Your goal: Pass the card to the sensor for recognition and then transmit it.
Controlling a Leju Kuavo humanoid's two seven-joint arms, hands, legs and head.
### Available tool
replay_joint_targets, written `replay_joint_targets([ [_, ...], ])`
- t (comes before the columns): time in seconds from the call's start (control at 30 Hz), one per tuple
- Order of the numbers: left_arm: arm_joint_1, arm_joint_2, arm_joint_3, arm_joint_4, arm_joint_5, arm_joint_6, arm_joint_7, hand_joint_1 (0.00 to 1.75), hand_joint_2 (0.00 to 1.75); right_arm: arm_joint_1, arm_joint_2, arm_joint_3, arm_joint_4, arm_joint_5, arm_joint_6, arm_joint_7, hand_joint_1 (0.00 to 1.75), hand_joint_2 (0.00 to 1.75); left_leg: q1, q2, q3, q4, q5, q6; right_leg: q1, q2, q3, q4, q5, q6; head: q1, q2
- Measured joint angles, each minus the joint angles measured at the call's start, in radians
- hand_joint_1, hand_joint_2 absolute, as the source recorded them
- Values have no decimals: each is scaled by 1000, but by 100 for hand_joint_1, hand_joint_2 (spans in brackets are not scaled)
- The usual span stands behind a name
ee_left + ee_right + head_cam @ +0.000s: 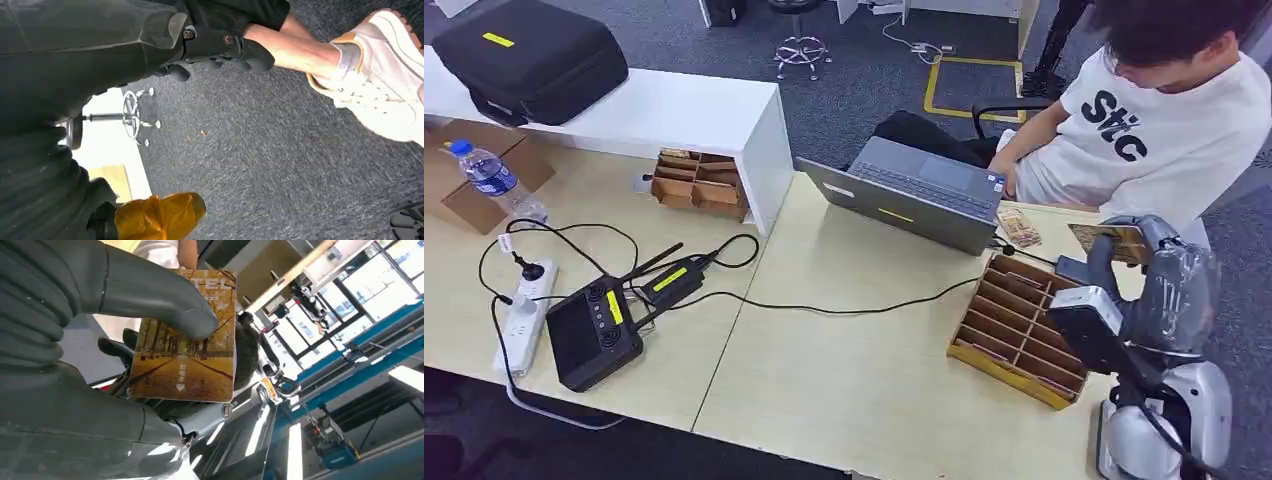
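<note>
My right hand [1146, 275] is raised at the table's right end, above the far corner of a slotted wooden card rack [1014, 335]. It pinches a card [1106, 240] that points toward the seated person. In the right wrist view the card [192, 365] shows a golden tree avenue, with my thumb [155, 295] pressed on its face and dark fingers behind it. In the left wrist view my left hand [210, 47] hangs low over grey carpet, its fingers loosely extended and holding nothing.
A person in a white T-shirt [1154, 140] sits behind an open grey laptop [914, 190]. Another card [1019, 228] lies beside the laptop. A black screen device [589, 330], cables and a power strip [524, 315] lie at the left. A water bottle [492, 178] stands at the far left.
</note>
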Motion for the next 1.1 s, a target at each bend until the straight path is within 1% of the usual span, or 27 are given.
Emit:
replay_joint_targets([
  [0.07, 0, 0, 8, 0, 9, 5, 0, 0, 175, 42, -2, 0, -45, -43, -25, -27, 175, 175, 0, -1, 0, 0, 0, 0, 0, -1, 0, 0, 0, 0, 0, 0],
  [0.17, 4, -2, 27, 0, 27, 11, 6, 0, 175, 144, -11, -4, -138, -117, -62, -77, 175, 175, 0, -2, 0, 0, -1, 1, 0, -2, 0, 0, -1, 1, 0, 0],
  [0.27, 7, -5, 52, 0, 47, 24, 10, 0, 175, 285, -22, -38, -240, -207, -78, -133, 175, 175, 0, -2, 0, 0, -5, 0, 0, -2, 1, 0, -4, 1, 0, 0],
  [0.33, 9, -8, 66, 0, 53, 28, 15, 0, 175, 363, -23, -68, -279, -238, -76, -162, 175, 175, 0, -1, 0, 0, -6, 0, 0, -1, 1, 0, -5, 1, 0, 0],
  [0.4, 11, -10, 77, 0, 58, 31, 17, 0, 175, 418, -23, -96, -312, -253, -69, -178, 175, 175, 0, 0, 1, 0, -6, 0, 0, 1, 1, 0, -5, 1, 0, 0],
  [0.5, 11, -12, 100, 0, 71, 38, 18, 0, 175, 500, -23, -131, -338, -252, -33, -188, 175, 175, 0, 0, 1, 0, -7, 1, 0, 0, 1, -1, -6, 2, 0, 0],
  [0.6, 13, -14, 122, 0, 73, 41, 20, 0, 175, 560, -20, -172, -341, -165, -2, -172, 175, 175, 0, 0, 1, 0, -7, 1, 0, 0, 2, -1, -6, 2, 0, 0],
  [0.7, 13, -14, 142, 0, 73, 45, 20, 0, 175, 591, -13, -229, -329, -148, 39, -166, 175, 175, 0, 1, 1, 0, -7, 1, 0, 0, 2, -1, -6, 2, 0, 0],
  [0.8, 13, -14, 156, 0, 71, 46, 20, 0, 175, 601, -6, -289, -314, -161, 82, -187, 175, 175, 0, 1, 1, 0, -7, 1, 0, 0, 2, -1, -6, 2, 0, 0],
  [0.93, 13, -14, 167, 0, 69, 46, 20, 0, 175, 603, 0, -329, -300, -167, 97, -193, 175, 175, 0, 1, 2, 0, -7, 1, 0, 0, 2, -1, -6, 2, 0, 0],
  [1.07, 13, -14, 172, 0, 68, 46, 20, 0, 175, 603, 2, -345, -289, -169, 102, -196, 175, 175, 0, 1, 2, 0, -7, 1, 0, 0, 2, -1, -6, 2, 0, 0],
  [1.1, 13, -14, 173, 0, 68, 46, 20, 0, 175, 603, 2, -348, -287, -179, 116, -201, 175, 175, 0, 1, 2, 0, -7, 1, 0, 0, 2, -1, -6, 2, 0, 0],
])
